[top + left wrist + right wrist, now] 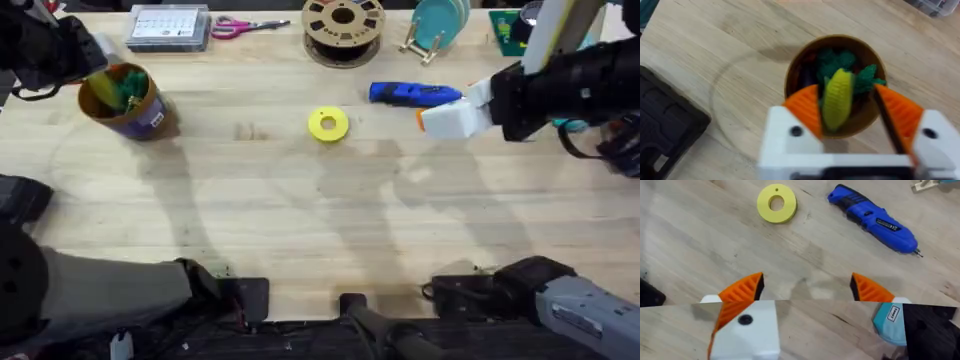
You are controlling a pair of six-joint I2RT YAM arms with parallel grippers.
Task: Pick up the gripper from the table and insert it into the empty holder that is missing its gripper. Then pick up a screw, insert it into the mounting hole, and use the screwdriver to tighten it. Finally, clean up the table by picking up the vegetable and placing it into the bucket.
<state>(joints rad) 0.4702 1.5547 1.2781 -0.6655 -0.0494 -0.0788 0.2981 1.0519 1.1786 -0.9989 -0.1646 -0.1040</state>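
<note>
Bucket (122, 100) at far left of the surface (300, 220), a tan tin with a purple band; the left hand (849, 112) hangs directly over its mouth. Between the orange pads sits the vegetable (838, 97), yellow and ribbed, greenish end pointing down toward green leafy stuff already inside the tin. Pads flank it on both sides but leave a clear gap, so I read the left hand as open, the vegetable already let go above the opening. That placement makes sense: centred over the rim, the piece should fall straight in rather than clip the wall. Judged stage: last step of the task, the clean-up, nearly done. Right hand (807, 287) is over the right half of the surface, fingers spread wide with bare wood between them, grasping nothing; both of its white blocks carry orange wedges. Screwdriver (414, 94) lies flat at far right of centre, just beside the right hand, bit pointing right. A flat yellow ring (328, 124) rests near centre, left of the screwdriver. Screw too small to find.
</note>
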